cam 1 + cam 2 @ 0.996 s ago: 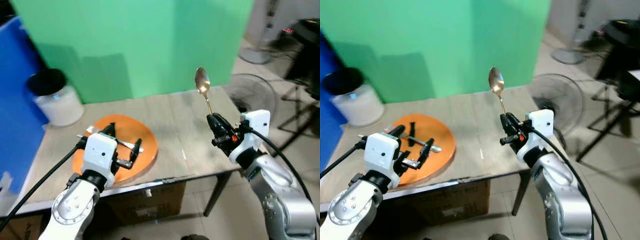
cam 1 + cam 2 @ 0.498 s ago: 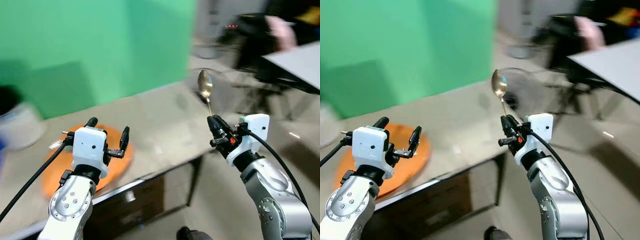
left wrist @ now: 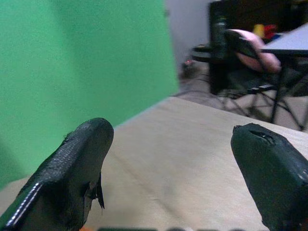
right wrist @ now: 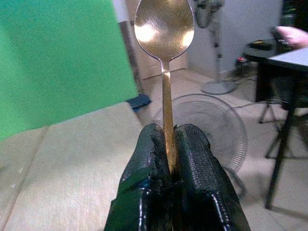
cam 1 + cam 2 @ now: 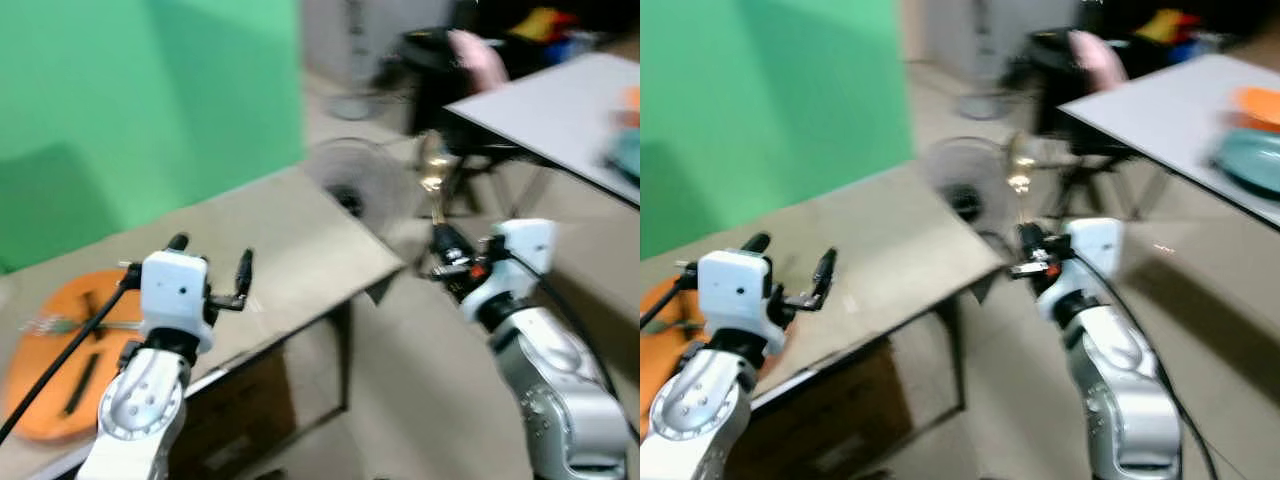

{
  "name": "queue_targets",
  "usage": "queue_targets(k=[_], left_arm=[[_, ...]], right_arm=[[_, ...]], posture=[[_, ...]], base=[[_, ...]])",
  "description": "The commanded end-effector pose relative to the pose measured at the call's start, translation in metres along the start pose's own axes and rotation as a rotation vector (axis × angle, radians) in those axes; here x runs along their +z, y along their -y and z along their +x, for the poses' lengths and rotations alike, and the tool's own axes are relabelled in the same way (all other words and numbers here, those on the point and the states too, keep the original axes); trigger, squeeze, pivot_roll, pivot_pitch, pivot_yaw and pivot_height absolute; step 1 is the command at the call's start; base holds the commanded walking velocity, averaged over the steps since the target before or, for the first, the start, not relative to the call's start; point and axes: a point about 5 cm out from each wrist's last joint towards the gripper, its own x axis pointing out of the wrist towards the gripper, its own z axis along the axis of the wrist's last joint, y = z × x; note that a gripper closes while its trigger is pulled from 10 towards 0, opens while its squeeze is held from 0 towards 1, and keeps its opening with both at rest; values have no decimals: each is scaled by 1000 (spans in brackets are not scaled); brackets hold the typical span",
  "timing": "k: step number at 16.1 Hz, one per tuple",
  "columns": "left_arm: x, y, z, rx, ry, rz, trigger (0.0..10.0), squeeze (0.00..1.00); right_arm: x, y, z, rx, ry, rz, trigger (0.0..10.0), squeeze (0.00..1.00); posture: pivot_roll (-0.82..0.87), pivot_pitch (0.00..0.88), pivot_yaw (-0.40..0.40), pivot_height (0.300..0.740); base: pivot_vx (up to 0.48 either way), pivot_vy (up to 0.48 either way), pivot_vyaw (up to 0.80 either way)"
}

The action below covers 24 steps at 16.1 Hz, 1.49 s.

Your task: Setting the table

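Left eye view, blurred: pale wooden tabletop (image 5: pixel 290 250) running from 9 o'clock toward centre, backed by a flat green screen (image 5: pixel 140 100); round orange plate (image 5: pixel 45 350) lying at 8 o'clock on that tabletop, with a silver fork (image 5: pixel 60 323) across its upper part and dark sticks on it too smeared to name; left gripper (image 5: pixel 210 270) raised above the tabletop just at 3 o'clock of the plate, jaws spread wide with nothing between; right gripper (image 5: pixel 444 246) off the table edge at 3 o'clock, over the bare floor, clamped on the handle of a gold metal spoon (image 5: pixel 432 175) standing upright with bowl at 12 o'clock; round floor fan (image 5: pixel 362 185) behind the table corner; grey-white tabletop (image 5: pixel 560 110) at 1 o'clock.

Right eye view: same layout; teal dish (image 5: pixel 1252 160) and an orange item (image 5: pixel 1258 98) on the grey-white tabletop at 2 o'clock, both blurred.

Left wrist view: two black fingers (image 3: pixel 72 178) far apart, holding nothing, above the pale wooden tabletop; green screen behind; dark chair with a pink cushion (image 3: pixel 250 43) further off.

Right wrist view: black fingers (image 4: pixel 149 173) pressed together on the spoon handle, bowl rising straight up from them; floor fan and floor beyond, tabletop to one side.
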Motion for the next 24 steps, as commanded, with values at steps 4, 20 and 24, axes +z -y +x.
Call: queue_targets(k=[4,20,24], left_arm=[[2,1,1,9,14,12,10000,0],[0,3,1,-30,22,-25,10000,0],[-1,4,2,-42,23,-24,10000,0]], right_arm=[[3,11,-3,-63,-4,-13,10000,0],[1,26,-13,-193,-21,-23,10000,0],[0,26,-13,-199,-24,-19,10000,0]], posture=[[-97,0,54,740],[-118,0,57,740],[-122,0,59,740]], base=[[0,0,-800],[165,0,-800],[310,0,-800]])
